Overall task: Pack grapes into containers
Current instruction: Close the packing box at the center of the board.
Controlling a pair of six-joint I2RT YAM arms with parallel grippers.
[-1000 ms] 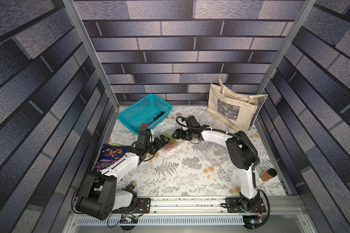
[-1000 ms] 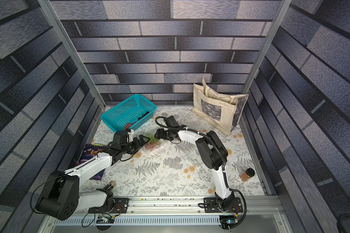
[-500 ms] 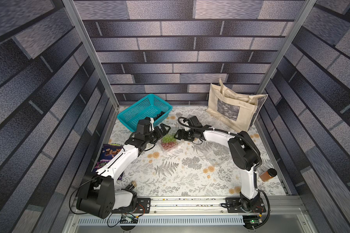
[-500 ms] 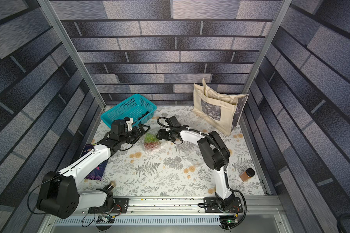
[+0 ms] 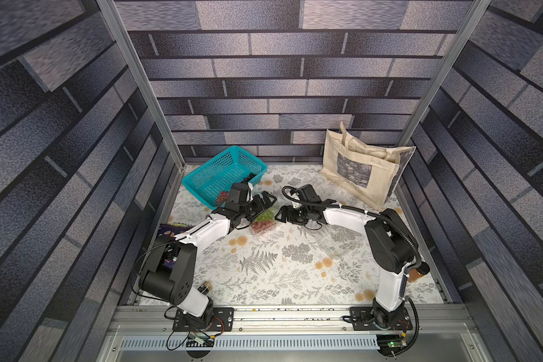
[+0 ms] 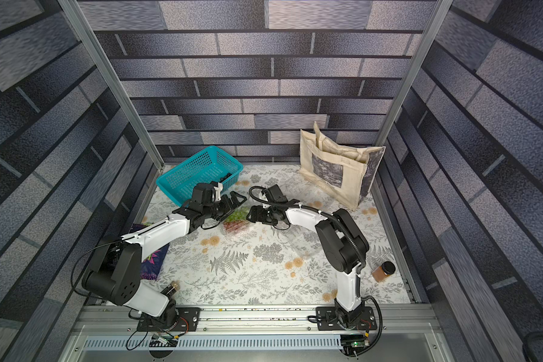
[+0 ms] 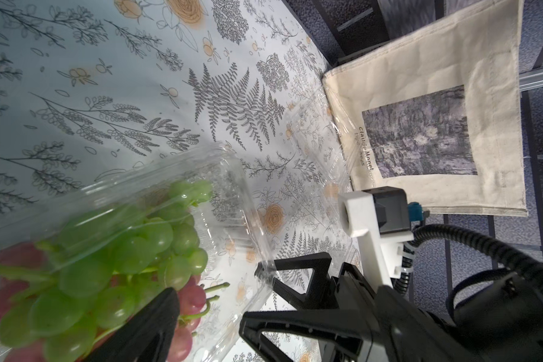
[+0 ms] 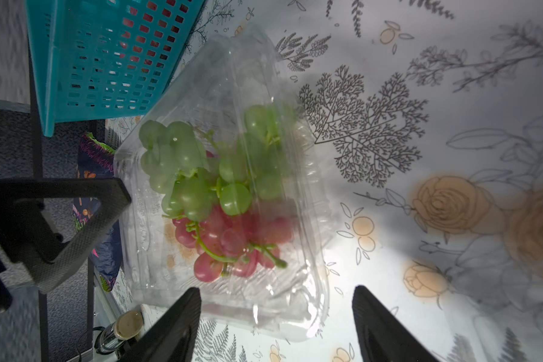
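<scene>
While the clear clamshell box (image 5: pixel 263 223) lay just left of centre in both top views, holding green grapes (image 5: pixel 266 215) and red grapes (image 5: pixel 261 226), the right gripper (image 5: pixel 280 216) sat just right of it, fingers spread and empty, the box's short end facing their gap. The left gripper (image 5: pixel 265 202), fingers spread wide and empty, hovered over its upper edge; of the two, the right looked lined up with the box's long axis.
</scene>
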